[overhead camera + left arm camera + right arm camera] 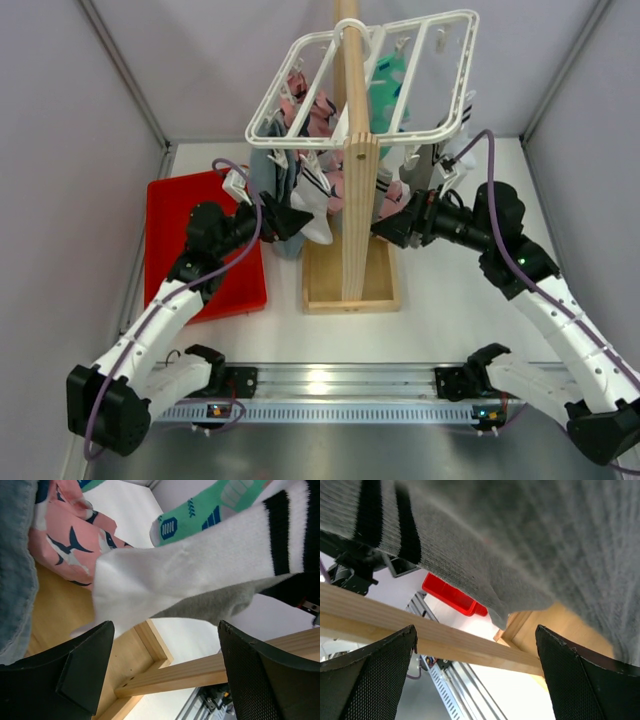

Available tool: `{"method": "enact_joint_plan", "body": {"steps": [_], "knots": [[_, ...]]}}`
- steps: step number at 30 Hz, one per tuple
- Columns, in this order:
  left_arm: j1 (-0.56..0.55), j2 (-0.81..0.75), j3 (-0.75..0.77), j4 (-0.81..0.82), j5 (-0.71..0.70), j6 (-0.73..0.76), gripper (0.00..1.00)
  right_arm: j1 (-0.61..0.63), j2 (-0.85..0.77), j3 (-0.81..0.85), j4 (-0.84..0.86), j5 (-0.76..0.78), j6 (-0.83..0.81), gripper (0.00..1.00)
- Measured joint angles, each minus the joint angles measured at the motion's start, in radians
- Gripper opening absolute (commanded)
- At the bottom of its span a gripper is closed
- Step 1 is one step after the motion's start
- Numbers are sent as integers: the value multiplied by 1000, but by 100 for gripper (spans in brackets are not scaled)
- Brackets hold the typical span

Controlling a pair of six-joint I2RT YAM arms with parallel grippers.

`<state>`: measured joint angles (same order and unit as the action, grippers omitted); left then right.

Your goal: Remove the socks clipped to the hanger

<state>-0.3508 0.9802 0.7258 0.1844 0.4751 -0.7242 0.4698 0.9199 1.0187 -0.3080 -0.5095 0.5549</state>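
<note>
The white grid hanger (372, 78) hangs from a wooden post, with socks clipped under it. My left gripper (300, 218) is open at the toe of a white sock with black stripes (316, 203). In the left wrist view that white sock (190, 565) hangs just beyond the left gripper (165, 630), and nothing sits between the fingers (85, 665). A teal sock (210, 510) hangs behind it. My right gripper (383, 228) is open on the post's other side. A grey sock with black bands (520, 540) hangs just above the right gripper (476, 630), ungripped.
The wooden post (357, 170) stands in a box base (350, 285) between the two grippers. A red tray (205, 245) lies on the left. Pink printed cloth (70, 535) and blue-grey cloth (15, 555) hang beside the white sock. White walls enclose the table.
</note>
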Motion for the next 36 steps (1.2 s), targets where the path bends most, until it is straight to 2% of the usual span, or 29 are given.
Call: {"method": "enact_joint_plan", "body": {"steps": [6, 11, 12, 15, 16, 18, 19, 22, 36], "knots": [[-45, 0, 45, -1, 50, -20, 83, 4, 48, -13, 82, 23, 6, 91], [-57, -2, 71, 4, 71, -38, 84, 5, 82, -13, 141, 72, 2, 84], [-57, -3, 71, 4, 71, -41, 84, 5, 93, -13, 153, 78, 2, 76], [-57, -2, 71, 3, 72, -48, 86, 5, 127, -13, 184, 84, -4, 62], [-57, -1, 71, 3, 77, -49, 87, 5, 140, -13, 196, 85, -4, 45], [-57, 14, 82, 3, 92, -52, 91, 6, 165, -13, 219, 83, 1, 30], [-57, 28, 94, 3, 103, -53, 92, 6, 175, -13, 230, 79, 10, 16], [-61, 79, 129, 5, 134, -50, 98, 6, 191, -16, 279, 58, 43, 0], [-90, 159, 158, 3, 130, -22, 98, 17, 259, -17, 550, -87, 310, 0]]}}
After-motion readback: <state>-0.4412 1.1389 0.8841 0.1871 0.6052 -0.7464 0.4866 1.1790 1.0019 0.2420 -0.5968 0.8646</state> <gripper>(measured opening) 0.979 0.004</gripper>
